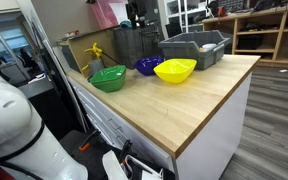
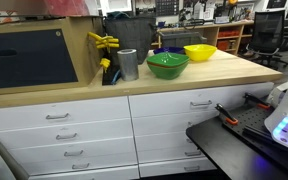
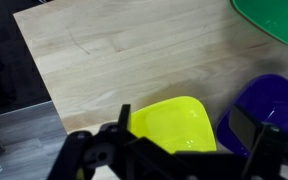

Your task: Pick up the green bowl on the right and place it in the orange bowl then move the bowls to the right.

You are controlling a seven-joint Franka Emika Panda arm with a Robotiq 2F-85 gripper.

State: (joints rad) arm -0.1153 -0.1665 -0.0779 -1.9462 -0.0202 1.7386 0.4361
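The green bowl (image 1: 108, 78) stands on the wooden counter (image 1: 184, 105); it also shows in an exterior view (image 2: 167, 64) and at the top right corner of the wrist view (image 3: 279, 15). Only the thin rim of an orange bowl shows, just under the green rim, in an exterior view. My gripper (image 3: 189, 132) is open and empty. It hangs above the yellow bowl (image 3: 172, 125), with the dark-blue bowl (image 3: 269, 105) beside its right finger. The gripper does not show clearly in the exterior views.
On the counter the dark-blue bowl (image 1: 147, 66) and the yellow bowl (image 1: 175, 70) sit beside the green one, in front of a grey bin (image 1: 196, 47) and a dark mesh basket (image 1: 132, 42). A metal cup (image 2: 128, 63) stands next to the green bowl. The counter edge (image 3: 39, 85) drops to the floor.
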